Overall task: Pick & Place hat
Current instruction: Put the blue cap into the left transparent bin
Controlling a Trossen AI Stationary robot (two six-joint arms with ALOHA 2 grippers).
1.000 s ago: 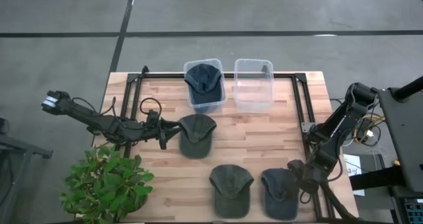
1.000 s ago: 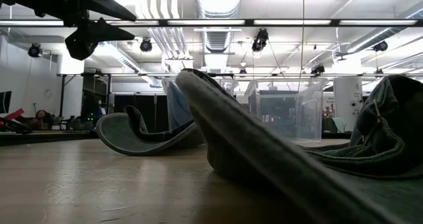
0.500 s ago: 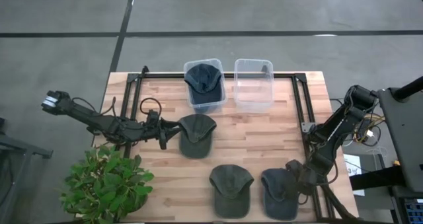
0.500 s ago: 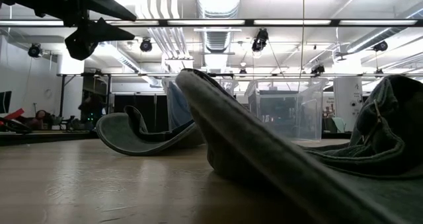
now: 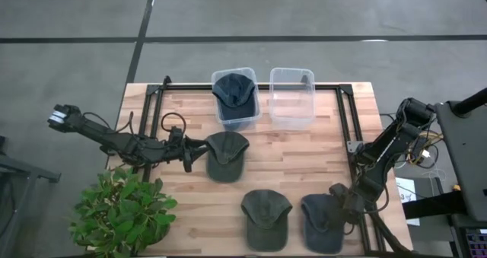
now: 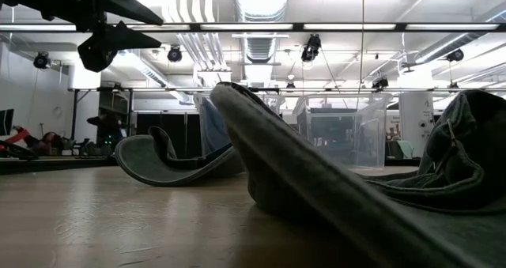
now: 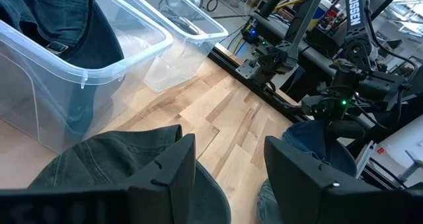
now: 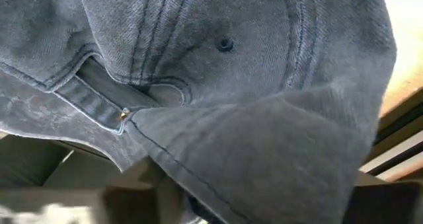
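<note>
Three hats lie on the wooden table. An olive hat [image 5: 226, 156] lies mid-table, a second olive hat [image 5: 266, 217] near the front edge, and a blue-grey hat [image 5: 319, 221] at the front right. My left gripper [image 5: 190, 153] is open and hangs above the left edge of the mid-table hat [image 7: 99, 164]; the low view shows it [image 6: 111, 27] well above that hat [image 6: 170, 161]. My right gripper [image 5: 340, 201] is at the right edge of the blue-grey hat, whose cloth [image 8: 218, 72] fills the right wrist view. My right gripper is closing on the blue-grey hat at its rear edge, beside the strap and buckle [image 8: 122, 112]. A fold of cloth [image 8: 264, 178] covers the fingers and hides the place of contact. The gripper comes in from the table's right, and the hat's crown [image 5: 316, 226] lies on the table.
Two clear bins stand at the far edge: the left bin [image 5: 219, 119] holds a dark blue hat [image 5: 234, 90], and the right bin [image 5: 291, 119] holds nothing. A potted plant [image 5: 122, 212] stands at the near left corner. A black frame [image 5: 346, 121] runs round the table.
</note>
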